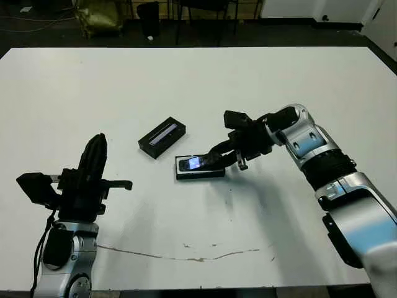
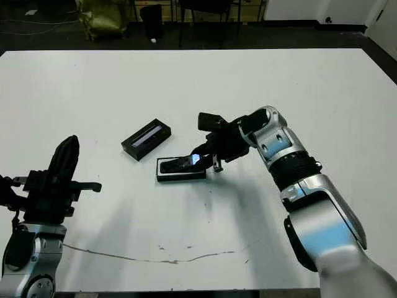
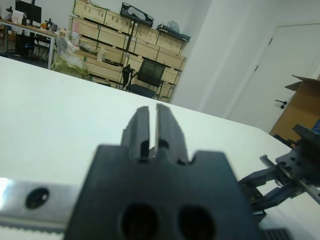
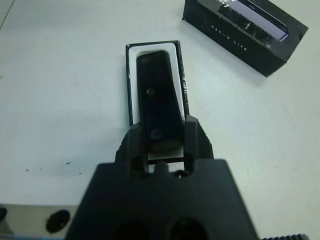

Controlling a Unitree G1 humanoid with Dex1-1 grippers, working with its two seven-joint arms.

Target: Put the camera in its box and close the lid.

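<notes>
The box (image 1: pixel 200 175), a shallow black tray with white lining (image 4: pixel 133 75), lies at the middle of the table. The slim black camera (image 4: pixel 159 100) rests lengthwise in it, its far end down in the tray. My right gripper (image 1: pixel 214 160) is shut on the camera's near end, one finger (image 4: pixel 191 137) on each long side. The lid (image 1: pixel 162 138), black with a silver-grey stripe, sits apart, just to the left of and behind the box. My left gripper (image 1: pixel 96 146) stands raised at the front left, shut on nothing, far from all three.
A thin brown scratch (image 1: pixel 198 256) runs along the table near its front edge. Beyond the far edge are a dark floor and chair legs (image 1: pixel 186 18). The left wrist view shows shelves with wooden crates (image 3: pixel 125 45) and an office chair.
</notes>
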